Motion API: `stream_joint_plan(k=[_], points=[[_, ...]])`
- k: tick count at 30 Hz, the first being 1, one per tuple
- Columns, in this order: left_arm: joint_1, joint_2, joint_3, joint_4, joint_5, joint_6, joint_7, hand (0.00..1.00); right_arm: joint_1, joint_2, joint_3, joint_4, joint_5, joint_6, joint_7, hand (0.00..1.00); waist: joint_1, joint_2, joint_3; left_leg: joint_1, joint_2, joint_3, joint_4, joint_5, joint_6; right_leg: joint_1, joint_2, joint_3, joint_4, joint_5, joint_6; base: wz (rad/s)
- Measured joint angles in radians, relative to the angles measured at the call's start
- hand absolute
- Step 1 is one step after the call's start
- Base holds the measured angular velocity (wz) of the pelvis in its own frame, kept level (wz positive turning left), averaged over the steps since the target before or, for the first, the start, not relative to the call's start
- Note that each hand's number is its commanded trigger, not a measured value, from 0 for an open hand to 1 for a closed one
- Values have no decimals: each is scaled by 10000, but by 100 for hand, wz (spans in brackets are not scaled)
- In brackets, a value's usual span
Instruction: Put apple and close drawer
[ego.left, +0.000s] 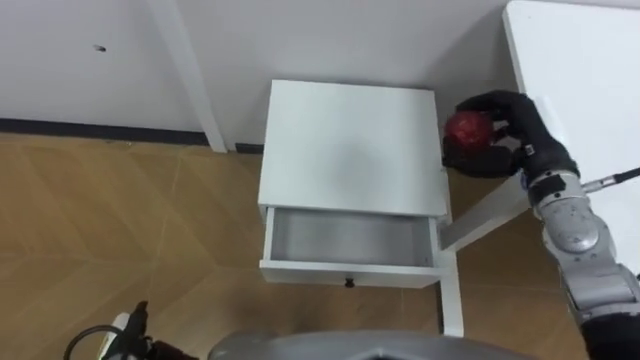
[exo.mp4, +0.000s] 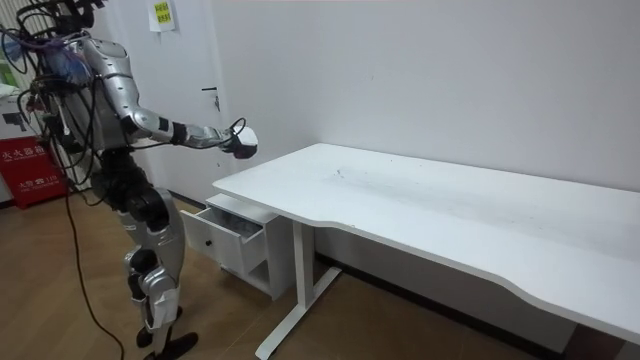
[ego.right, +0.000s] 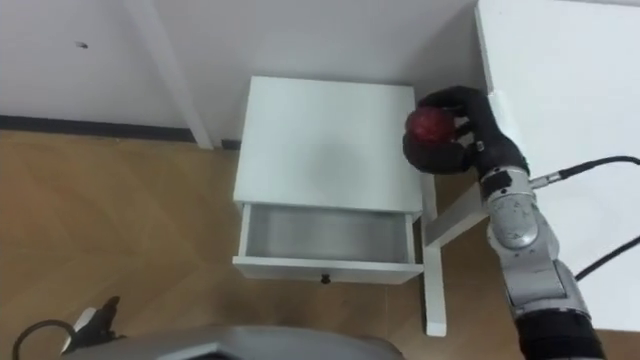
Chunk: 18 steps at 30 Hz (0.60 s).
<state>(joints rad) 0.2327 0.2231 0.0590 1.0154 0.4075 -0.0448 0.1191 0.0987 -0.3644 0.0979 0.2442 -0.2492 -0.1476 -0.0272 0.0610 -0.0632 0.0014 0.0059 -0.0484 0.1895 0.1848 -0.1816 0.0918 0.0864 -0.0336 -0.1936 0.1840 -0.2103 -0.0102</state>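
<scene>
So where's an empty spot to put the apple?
The open drawer is bare between its walls, and so is the cabinet top behind it. The white table is bare too. It's tight only between cabinet and table, where the right hand holds the apple.

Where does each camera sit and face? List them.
Left eye view: robot's head, looking down at the cabinet with its open drawer; right hand grips the apple.
Right eye view: same head, slightly aside, same scene.
Room view: off in the room, facing the whole standing robot and desk.
All share hand and drawer.
</scene>
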Motion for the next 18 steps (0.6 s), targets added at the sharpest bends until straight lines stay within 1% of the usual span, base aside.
stream_joint_plan(k=[1,3,5,8,9,13,15,18], points=[[0,-5,-168,0,-4,22,12,0,-4,9,263,-98,0,12,108,100,61,29,20,-12,0,-10,2,0,0,1,0,-15,-4,0,0,3],[-29,6,-436,1,-7,45,32,0,-16,47,737,-99,7,52,167,100,207,34,23,-65,-3,-47,9,0,0,14,3,-22,0,0,0,6],[-78,7,-712,67,-10,50,31,0,-5,70,1341,-69,3,102,305,100,260,27,41,-170,-16,-155,52,0,0,-17,2,-66,-7,0,0,15],[-135,8,-825,260,-14,124,10,0,-1,103,1836,100,3,115,363,100,310,20,41,-208,-37,-294,61,0,0,-16,1,-112,-13,0,0,14],[-129,4,-832,259,-13,175,-34,0,5,143,1975,188,1,173,454,100,330,5,41,-217,-38,-320,60,0,-1,-19,4,-121,-15,0,0,10],[-54,-8,-846,252,-13,318,-235,0,33,263,2094,188,-293,403,761,100,375,-1,41,-340,-74,-420,116,0,0,-23,-19,-313,-140,1,1,8],[-19,-12,-906,233,-12,329,-236,0,39,314,2100,189,-426,403,768,100,366,5,44,-346,-88,-447,119,0,0,-11,-25,-330,-157,0,1,6],[-29,-10,-1037,43,-5,328,-244,0,81,405,2099,205,-924,401,925,100,259,6,43,-380,-106,-556,148,0,0,-11,-28,-355,-157,0,1,12]])
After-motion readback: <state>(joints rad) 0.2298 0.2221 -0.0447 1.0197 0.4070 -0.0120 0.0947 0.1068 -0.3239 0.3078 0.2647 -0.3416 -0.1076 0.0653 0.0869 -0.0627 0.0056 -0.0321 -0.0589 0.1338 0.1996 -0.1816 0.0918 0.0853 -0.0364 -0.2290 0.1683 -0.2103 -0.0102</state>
